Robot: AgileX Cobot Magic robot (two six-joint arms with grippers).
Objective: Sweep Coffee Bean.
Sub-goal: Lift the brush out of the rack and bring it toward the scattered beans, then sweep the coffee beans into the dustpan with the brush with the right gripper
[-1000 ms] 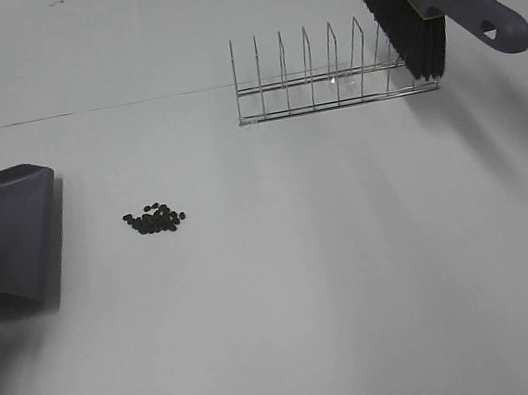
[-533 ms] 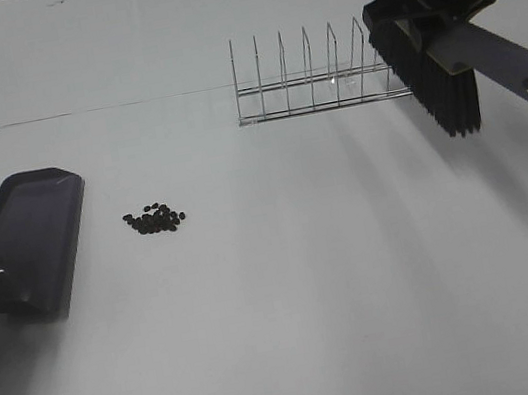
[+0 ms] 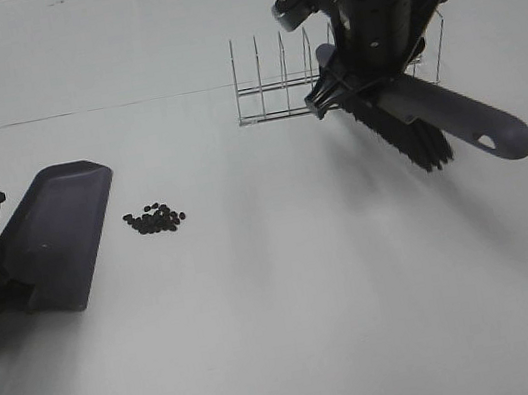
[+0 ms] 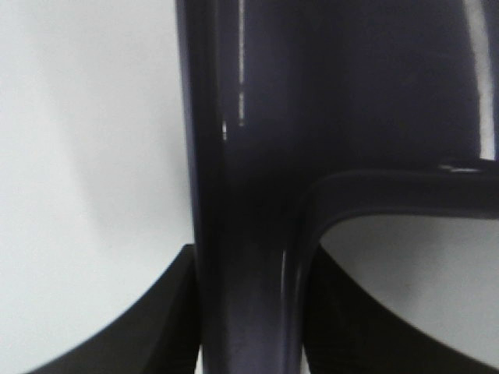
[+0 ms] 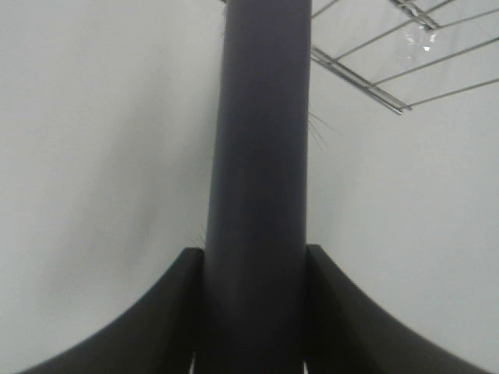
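The brush (image 3: 433, 113) has swung from the wire rack (image 3: 275, 112) toward mid-table, and the dustpan (image 3: 57, 232) has slid nearer the coffee beans (image 3: 154, 219), piled near its lip. The right gripper (image 5: 253, 312) clamps the brush handle, the left gripper (image 4: 249, 312) the dustpan's. The approach appears underway; next, the bristles must land beyond the pile.

Holds grey-handled, black-bristled plastic brush (image 3: 421, 121) tilted before thin silver wire rack (image 3: 271, 87). Grips dark grey plastic dustpan (image 3: 59, 230) at left, near cluster of tiny dark oval coffee beans (image 3: 154, 219) on white table (image 3: 294, 314).

no readable text, labels, brands, numbers or signs anywhere in these views
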